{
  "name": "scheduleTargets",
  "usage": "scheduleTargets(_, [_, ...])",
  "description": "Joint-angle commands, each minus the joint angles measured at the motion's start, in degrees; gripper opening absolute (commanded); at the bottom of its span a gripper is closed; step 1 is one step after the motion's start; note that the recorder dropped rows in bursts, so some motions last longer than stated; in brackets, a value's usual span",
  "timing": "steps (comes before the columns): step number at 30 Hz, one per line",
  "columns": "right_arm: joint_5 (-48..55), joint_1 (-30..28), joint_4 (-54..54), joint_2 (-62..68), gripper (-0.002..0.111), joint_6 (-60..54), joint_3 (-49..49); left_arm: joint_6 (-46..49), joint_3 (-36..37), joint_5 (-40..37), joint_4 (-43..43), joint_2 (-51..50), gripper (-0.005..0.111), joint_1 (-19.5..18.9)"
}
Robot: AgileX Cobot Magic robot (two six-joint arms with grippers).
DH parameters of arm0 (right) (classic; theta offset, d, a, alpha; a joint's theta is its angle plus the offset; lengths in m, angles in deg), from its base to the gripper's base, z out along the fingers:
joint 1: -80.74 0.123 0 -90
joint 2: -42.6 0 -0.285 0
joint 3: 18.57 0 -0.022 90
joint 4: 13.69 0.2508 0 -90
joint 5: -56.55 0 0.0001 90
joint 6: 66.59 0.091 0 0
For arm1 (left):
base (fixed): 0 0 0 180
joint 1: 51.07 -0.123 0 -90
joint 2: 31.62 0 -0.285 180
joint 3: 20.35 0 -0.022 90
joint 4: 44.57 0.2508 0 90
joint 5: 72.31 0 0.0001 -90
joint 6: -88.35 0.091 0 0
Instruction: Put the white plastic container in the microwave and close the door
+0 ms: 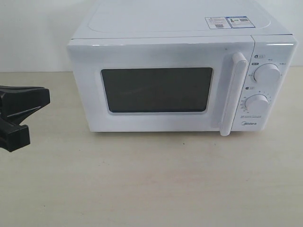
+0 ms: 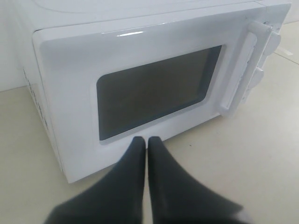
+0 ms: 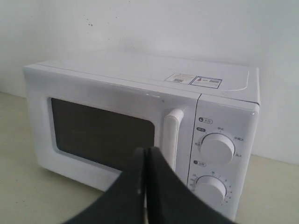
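The white microwave (image 1: 142,19) stands at the back of the table with its door (image 1: 156,54) shut; the dark window (image 1: 157,90) and vertical bar handle (image 1: 234,94) face me. The white plastic container is out of view in every frame. My left gripper (image 2: 147,140) is shut with nothing between its fingers and sits raised in front of the microwave's (image 2: 140,51) left side. In the exterior view it shows as a black shape (image 1: 23,116) at the left edge. My right gripper (image 3: 145,150) is also shut and empty, raised in front of the handle (image 3: 173,135); the exterior view does not show it.
Two round knobs (image 1: 266,74) (image 1: 257,104) sit on the panel right of the door, and stickers (image 1: 227,21) lie on the microwave's top. Pale wooden table (image 1: 151,179) stretches out in front. A white wall (image 3: 163,28) stands behind.
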Motion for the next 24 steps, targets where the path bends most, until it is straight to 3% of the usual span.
scheduleTargets(1, [0.61,-0.38,-0.96,-1.39,0.0,2.63,0.02,-0.22,-0.35,0.41,-0.5,-0.24,0.004,-0.07])
scheduleTargets(4, [0.71,-0.38,-9.09,-4.61,0.0,4.7,0.92,-0.22,-0.35,0.41,-0.5,-0.24,0.004,-0.07])
scheduleTargets(11, [1.16,-0.38,-36.97,-12.71,0.0,27.36,6.98,-0.22,-0.35,0.41,-0.5,-0.24,0.004,-0.07])
scheduleTargets(24, [2.23,-0.38,-39.23,-12.71,0.0,29.37,13.53,-0.23,-0.35,0.54,-0.5,-0.24,0.004,-0.07])
